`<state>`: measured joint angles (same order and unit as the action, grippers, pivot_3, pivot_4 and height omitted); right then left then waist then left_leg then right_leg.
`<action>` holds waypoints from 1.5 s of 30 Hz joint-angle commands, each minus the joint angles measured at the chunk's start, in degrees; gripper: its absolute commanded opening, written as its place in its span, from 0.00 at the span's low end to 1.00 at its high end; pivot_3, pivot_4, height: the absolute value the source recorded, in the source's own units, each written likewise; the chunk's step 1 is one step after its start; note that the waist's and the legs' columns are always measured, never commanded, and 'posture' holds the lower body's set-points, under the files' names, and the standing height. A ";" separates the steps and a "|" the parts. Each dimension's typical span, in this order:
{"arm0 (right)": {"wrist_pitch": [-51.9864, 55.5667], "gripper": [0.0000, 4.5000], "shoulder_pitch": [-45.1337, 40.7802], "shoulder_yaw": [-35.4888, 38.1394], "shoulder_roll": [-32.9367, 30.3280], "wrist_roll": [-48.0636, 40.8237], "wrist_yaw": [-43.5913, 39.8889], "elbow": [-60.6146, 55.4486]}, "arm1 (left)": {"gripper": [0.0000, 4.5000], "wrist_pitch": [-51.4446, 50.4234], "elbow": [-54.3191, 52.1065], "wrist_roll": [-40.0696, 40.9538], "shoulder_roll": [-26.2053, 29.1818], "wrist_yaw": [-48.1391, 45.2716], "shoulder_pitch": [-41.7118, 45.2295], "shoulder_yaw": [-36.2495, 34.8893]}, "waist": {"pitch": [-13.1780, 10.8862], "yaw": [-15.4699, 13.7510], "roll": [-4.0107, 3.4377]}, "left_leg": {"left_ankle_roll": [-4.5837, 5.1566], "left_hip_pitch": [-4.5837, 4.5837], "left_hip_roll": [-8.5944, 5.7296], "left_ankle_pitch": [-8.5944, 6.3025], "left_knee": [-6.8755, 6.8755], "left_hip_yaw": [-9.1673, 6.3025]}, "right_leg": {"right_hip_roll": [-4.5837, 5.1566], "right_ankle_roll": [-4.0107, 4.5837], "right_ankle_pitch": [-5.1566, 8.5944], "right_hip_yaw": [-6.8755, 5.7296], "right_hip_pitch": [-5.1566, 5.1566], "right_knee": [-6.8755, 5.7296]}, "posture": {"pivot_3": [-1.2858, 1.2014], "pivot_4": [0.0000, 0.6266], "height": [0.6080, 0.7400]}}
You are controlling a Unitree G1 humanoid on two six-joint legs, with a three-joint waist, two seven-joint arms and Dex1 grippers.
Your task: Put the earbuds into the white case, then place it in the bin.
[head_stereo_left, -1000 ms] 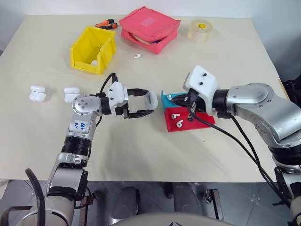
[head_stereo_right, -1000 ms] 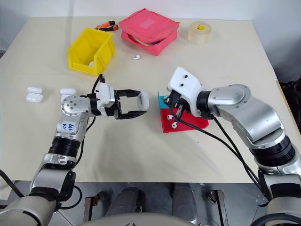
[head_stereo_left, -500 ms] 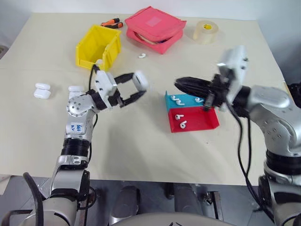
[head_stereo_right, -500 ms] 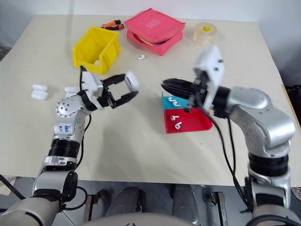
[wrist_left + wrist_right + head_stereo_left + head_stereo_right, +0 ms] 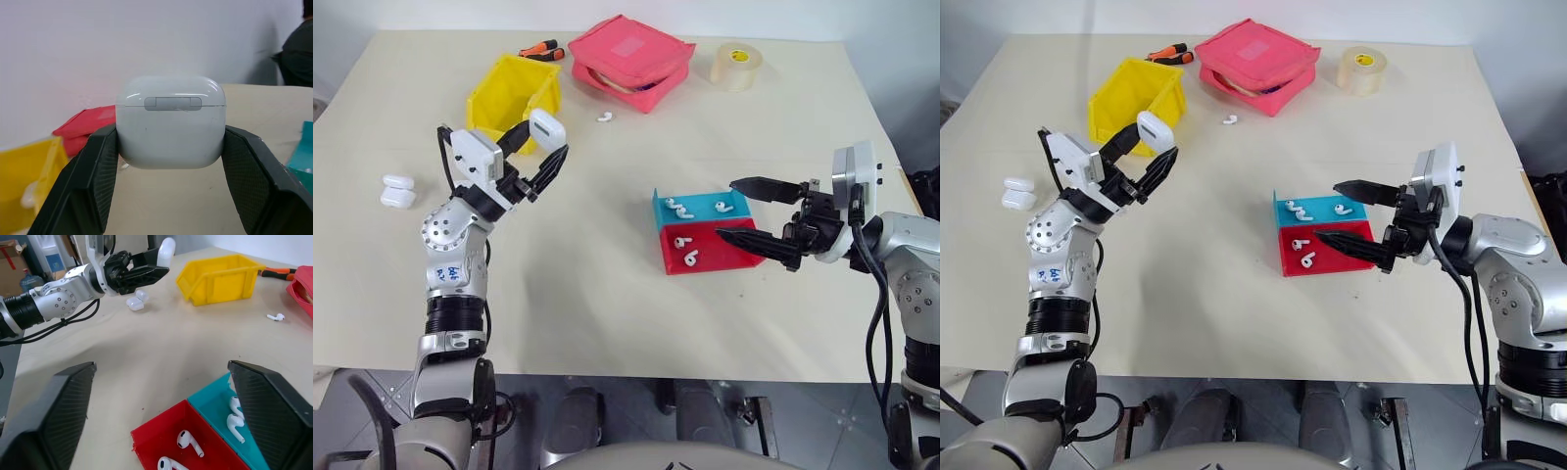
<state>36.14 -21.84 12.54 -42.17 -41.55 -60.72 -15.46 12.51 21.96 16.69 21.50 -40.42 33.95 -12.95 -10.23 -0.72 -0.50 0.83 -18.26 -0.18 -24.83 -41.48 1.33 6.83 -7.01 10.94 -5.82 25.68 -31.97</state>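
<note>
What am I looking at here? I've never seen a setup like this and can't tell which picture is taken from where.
It is a two-armed humanoid robot at a table. The two wide pictures come from cameras in its head, looking down over its arms. The two close ones come from cameras on its wrists.

The left pincer is shut on a closed white case, held up near the yellow bin. The right pincer is open above the red tray and blue tray, which hold loose earbuds.

Also on the table: spare white cases, a pink pouch, a tape roll and a lone earbud.
</note>
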 commanded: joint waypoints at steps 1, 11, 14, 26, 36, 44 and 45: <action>-2.10 0.99 -2.00 0.29 -0.70 0.10 -0.60 -0.02 | 0.62 0.49 -2.18 1.08 2.26 2.36 -0.42 -2.78 | 0.00 -0.01 0.00 | 0.00 0.00 0.00 0.00 0.00 0.00 | 0.00 0.00 0.00 0.00 0.00 0.00 | 0.52 0.24 1.00; -4.41 0.99 -7.88 -3.99 1.21 1.94 -0.48 2.65 | 0.62 2.36 33.19 -7.88 10.14 13.72 19.70 -1.73 | -0.02 -0.75 0.05 | -0.01 -0.02 -0.05 0.01 0.00 -0.01 | -0.02 0.03 -0.03 -0.13 -0.02 0.00 | 0.52 0.24 1.00; -4.29 0.99 -7.90 -4.34 1.09 1.74 -0.33 2.34 | 0.62 4.50 42.26 -9.84 10.61 14.95 26.07 -0.95 | -0.02 -0.49 0.05 | 0.03 0.03 -0.07 -0.01 0.06 0.14 | 0.03 0.03 -0.03 -0.42 -0.01 0.02 | 0.52 0.24 1.00; -2.49 1.00 -5.53 -3.82 0.12 1.14 1.11 -0.60 | 0.99 4.92 53.24 -14.55 9.85 23.32 34.61 0.20 | -0.02 1.23 0.05 | 0.07 0.22 0.00 -0.04 0.15 0.45 | 0.11 0.12 -0.09 -0.67 0.00 0.00 | 0.52 0.24 1.00; -2.86 1.00 -6.14 -3.92 -0.70 1.47 0.99 0.62 | 0.99 9.67 46.66 -10.95 10.37 9.28 29.34 -0.92 | -0.01 0.96 0.05 | 0.07 0.21 -0.01 -0.04 0.13 0.48 | 0.14 0.12 -0.09 -0.66 0.01 0.00 | 0.52 0.24 1.00; -6.96 1.00 -5.13 -6.31 -1.51 5.09 -3.33 3.42 | 0.99 -1.44 11.02 3.59 12.61 -4.28 3.57 -6.66 | -0.02 2.37 0.05 | 0.07 0.18 0.07 -0.04 0.12 0.49 | 0.16 0.13 -0.08 -0.65 0.07 -0.03 | 0.52 0.24 1.00; -7.58 1.00 -4.83 -6.63 -1.62 5.55 -4.18 3.75 | 0.99 -3.32 7.00 5.15 13.24 -5.60 0.36 -7.17 | -0.02 2.33 0.05 | 0.06 0.19 0.08 -0.04 0.14 0.50 | 0.17 0.13 -0.08 -0.65 0.10 -0.03 | 0.52 0.24 1.00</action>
<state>30.39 -26.87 6.22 -42.96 -36.54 -63.30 -11.44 11.15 36.70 17.92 32.62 -43.95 35.72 -17.80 -10.25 1.61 -0.45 0.89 -18.08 -0.10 -24.87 -41.35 1.82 7.02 -6.88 10.86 -6.49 25.78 -32.00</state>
